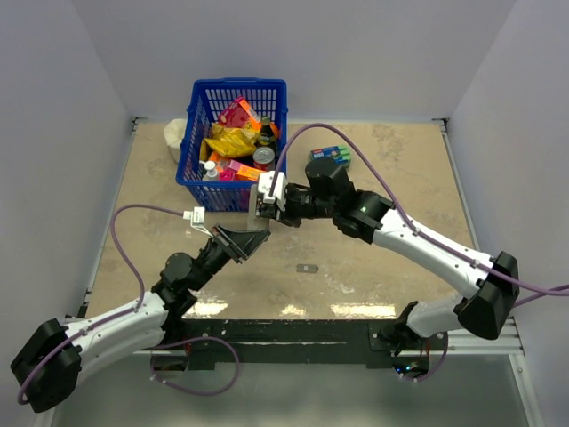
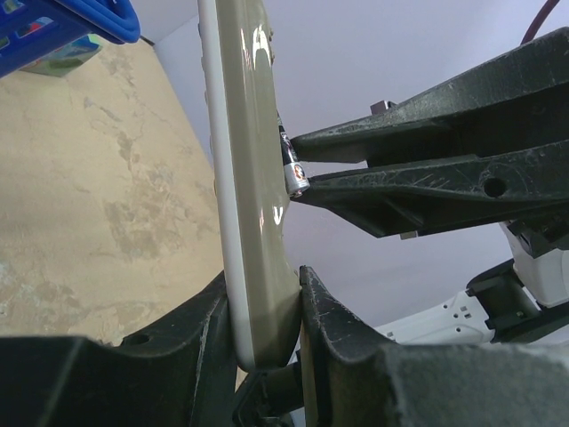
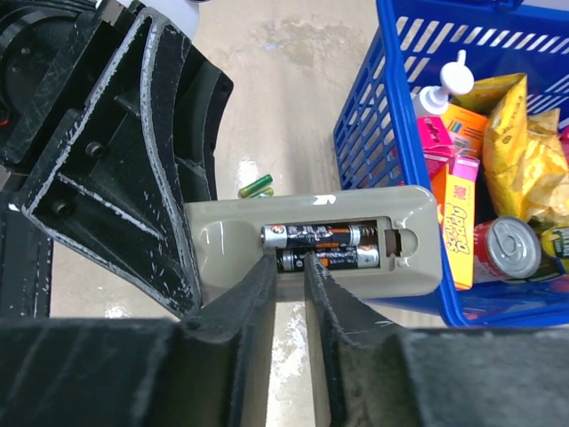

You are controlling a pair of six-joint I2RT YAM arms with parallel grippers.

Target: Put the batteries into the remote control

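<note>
My left gripper (image 1: 249,238) (image 2: 262,285) is shut on the lower end of the grey remote control (image 2: 244,178) and holds it up off the table. The remote's open compartment faces my right gripper (image 3: 289,258). Two dark batteries lie side by side in the compartment, the upper one (image 3: 320,235) and the lower one (image 3: 342,259). My right gripper's fingers are nearly together with a narrow gap. Their tips are at the left end of the upper battery. In the top view the two grippers meet in front of the basket, with the right gripper (image 1: 265,203) just above the remote (image 1: 256,233).
A blue basket (image 1: 233,147) (image 3: 373,133) full of snacks, cans and bottles stands right behind the remote. Two green sticks (image 3: 256,186) lie on the table below. A blue-green box (image 1: 329,156) sits at the back. A small dark cover (image 1: 307,268) lies on the table at mid-front.
</note>
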